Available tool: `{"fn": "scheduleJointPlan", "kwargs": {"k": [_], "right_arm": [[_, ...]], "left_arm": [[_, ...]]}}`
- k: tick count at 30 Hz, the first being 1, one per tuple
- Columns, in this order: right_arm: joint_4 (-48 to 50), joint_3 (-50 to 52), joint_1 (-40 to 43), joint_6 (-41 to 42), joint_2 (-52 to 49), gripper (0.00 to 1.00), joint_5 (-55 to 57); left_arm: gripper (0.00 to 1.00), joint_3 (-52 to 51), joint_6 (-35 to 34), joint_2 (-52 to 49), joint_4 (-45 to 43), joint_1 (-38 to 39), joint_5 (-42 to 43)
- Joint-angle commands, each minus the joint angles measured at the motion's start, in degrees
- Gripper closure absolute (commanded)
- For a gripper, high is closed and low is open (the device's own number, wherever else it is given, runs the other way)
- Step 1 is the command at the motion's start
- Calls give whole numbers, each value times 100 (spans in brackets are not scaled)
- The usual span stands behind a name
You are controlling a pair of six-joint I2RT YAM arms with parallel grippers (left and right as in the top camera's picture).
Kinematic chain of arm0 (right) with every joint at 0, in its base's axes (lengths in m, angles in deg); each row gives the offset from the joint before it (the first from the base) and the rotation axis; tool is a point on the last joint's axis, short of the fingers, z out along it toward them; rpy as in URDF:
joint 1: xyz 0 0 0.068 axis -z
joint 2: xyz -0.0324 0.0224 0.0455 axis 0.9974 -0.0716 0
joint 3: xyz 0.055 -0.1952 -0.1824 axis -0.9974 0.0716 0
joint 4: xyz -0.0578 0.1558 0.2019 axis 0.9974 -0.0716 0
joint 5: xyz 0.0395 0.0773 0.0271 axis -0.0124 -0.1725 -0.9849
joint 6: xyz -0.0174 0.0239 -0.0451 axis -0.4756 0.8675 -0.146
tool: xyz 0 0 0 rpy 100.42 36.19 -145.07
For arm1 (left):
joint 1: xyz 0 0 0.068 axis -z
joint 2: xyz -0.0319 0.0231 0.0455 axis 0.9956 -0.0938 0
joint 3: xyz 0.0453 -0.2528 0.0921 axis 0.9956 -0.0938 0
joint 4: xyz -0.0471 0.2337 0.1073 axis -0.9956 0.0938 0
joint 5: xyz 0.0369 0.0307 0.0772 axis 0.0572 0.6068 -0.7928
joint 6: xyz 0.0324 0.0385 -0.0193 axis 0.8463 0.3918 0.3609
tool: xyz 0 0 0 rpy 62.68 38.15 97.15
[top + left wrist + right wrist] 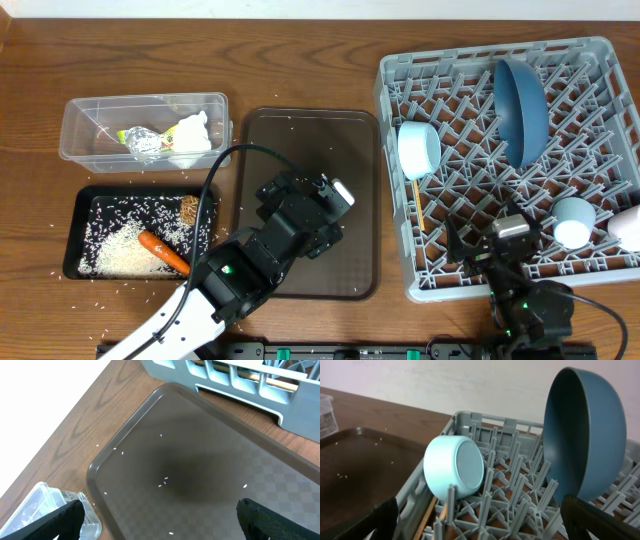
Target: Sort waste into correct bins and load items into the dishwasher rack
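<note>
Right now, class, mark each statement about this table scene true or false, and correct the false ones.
1. The carrot lies in the black tray. True.
2. The blue plate lies flat in the rack. False: it stands on edge among the pegs.
3. The left gripper and the right gripper are both open and empty. True.
4. The clear box holds the rice. False: it holds wrappers and tissue; the rice is in the black tray.

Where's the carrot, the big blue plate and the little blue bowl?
carrot (163, 253), overhead view, middle of its orange body.
big blue plate (520, 112), overhead view, middle of its broad face.
light-blue bowl (467, 467), right wrist view, its flat round base.
</note>
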State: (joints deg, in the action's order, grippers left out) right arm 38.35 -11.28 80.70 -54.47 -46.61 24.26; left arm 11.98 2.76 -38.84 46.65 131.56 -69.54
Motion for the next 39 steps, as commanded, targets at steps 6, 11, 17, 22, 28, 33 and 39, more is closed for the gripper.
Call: {"fn": "scheduleJointPlan", "kwargs": {"k": [6,11,17,22,28,33,39], "right_arm": [[699,638,79,-42,258,1,-44],[778,667,79,-42,258,1,-44],[763,667,79,-42,258,1,-44],[763,667,79,-44,258,1,-44],[763,667,79,-42,258,1,-44],[763,667,79,-42,256,1,-44],[763,667,79,-42,251,1,-44]], "left_arm": [[2,98,9,-22,-4,-24,-72],[2,98,9,-22,-4,-24,-72],[2,98,9,-22,-4,-24,-74],[2,98,9,-22,-4,-24,-74],[2,98,9,-22,-4,-24,-74],[2,98,9,-22,-4,-24,-74],[2,37,9,216,-4,-31,-74]]}}
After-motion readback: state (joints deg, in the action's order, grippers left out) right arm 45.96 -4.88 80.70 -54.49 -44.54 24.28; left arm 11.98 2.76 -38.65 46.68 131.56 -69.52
